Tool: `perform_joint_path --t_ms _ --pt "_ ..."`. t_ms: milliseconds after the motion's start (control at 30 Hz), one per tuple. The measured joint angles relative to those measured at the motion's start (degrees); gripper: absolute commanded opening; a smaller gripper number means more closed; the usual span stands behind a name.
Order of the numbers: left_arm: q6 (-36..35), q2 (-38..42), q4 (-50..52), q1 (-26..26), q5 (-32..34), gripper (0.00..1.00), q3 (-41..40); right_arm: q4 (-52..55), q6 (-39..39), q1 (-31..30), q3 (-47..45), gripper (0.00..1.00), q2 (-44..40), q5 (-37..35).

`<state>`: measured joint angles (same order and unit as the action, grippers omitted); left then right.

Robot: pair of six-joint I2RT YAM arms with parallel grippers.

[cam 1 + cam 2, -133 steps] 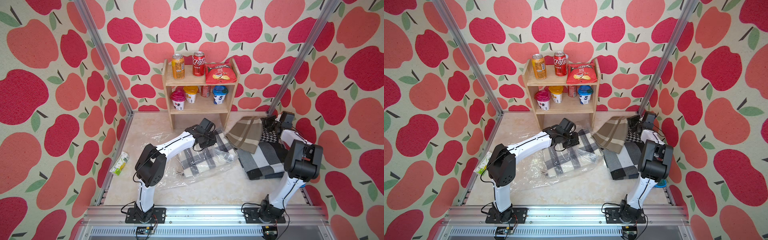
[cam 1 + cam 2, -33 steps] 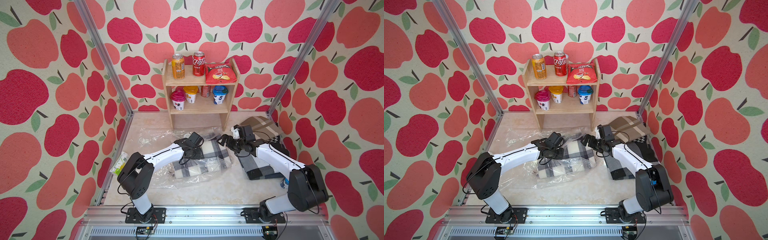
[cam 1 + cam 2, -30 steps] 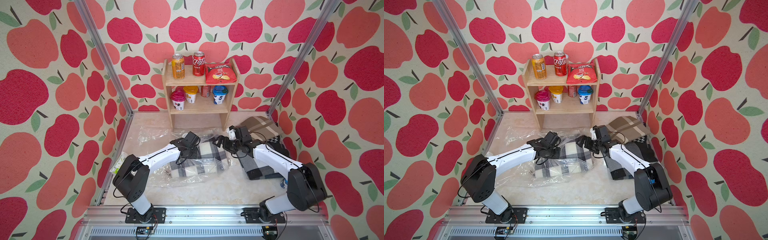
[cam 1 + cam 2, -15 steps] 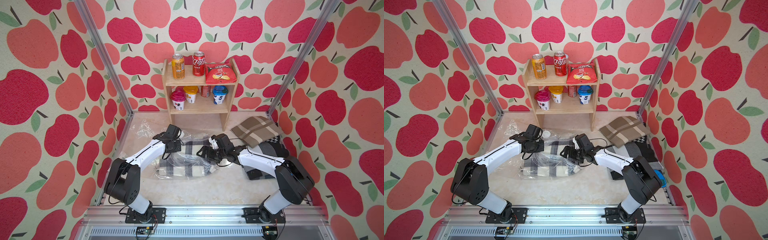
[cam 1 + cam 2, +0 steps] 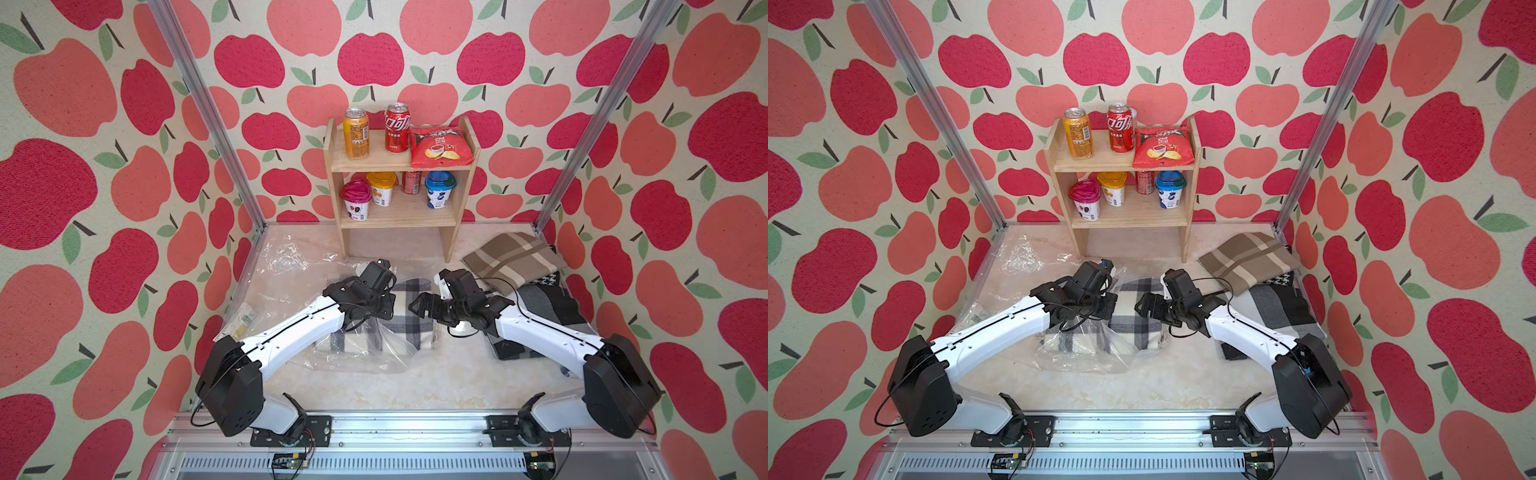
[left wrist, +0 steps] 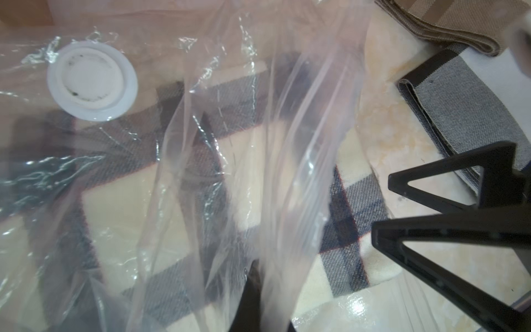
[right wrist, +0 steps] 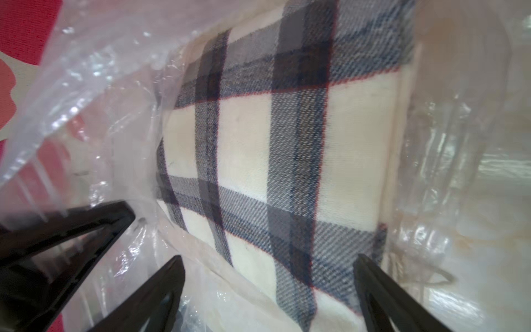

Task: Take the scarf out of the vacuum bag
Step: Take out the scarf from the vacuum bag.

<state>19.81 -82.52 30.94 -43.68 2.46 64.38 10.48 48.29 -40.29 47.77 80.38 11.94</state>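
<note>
The clear vacuum bag [image 5: 361, 353] lies mid-floor, its round white valve cap [image 6: 92, 80] facing up. Inside it is a cream scarf [image 5: 411, 328] with a grey plaid, also visible in another top view [image 5: 1133, 324]. My left gripper [image 5: 384, 303] is shut on a fold of the bag's plastic [image 6: 258, 143] and holds it up over the scarf. Facing it, my right gripper [image 5: 419, 309] is at the bag's mouth. It is open, and its fingers [image 7: 178, 258] stand wide on either side of the scarf's end [image 7: 287, 143].
A wooden shelf [image 5: 399, 166] with cans, cups and a chips bag stands at the back. Folded brown [image 5: 513, 257] and grey [image 5: 544, 307] scarves lie at the right wall. Crumpled clear plastic [image 5: 286, 257] lies back left, and a small bag [image 5: 243, 322] sits by the left wall.
The bag and scarf have shifted left. My left gripper swung left, then back right, still gripping the plastic. The right gripper followed left to the scarf's end.
</note>
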Motion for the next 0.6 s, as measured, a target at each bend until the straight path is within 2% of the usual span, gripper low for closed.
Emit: perform_joint_path --t_ms 200,600 --pt "0.81 0.02 -0.55 -3.41 0.15 0.0 -0.04 -0.13 -0.04 2.1 -5.95 0.93 -0.94 -0.07" --pt "3.69 1.11 -5.97 -3.96 -0.59 0.0 -4.61 -8.92 0.11 2.19 -8.83 0.9 2.6 2.93"
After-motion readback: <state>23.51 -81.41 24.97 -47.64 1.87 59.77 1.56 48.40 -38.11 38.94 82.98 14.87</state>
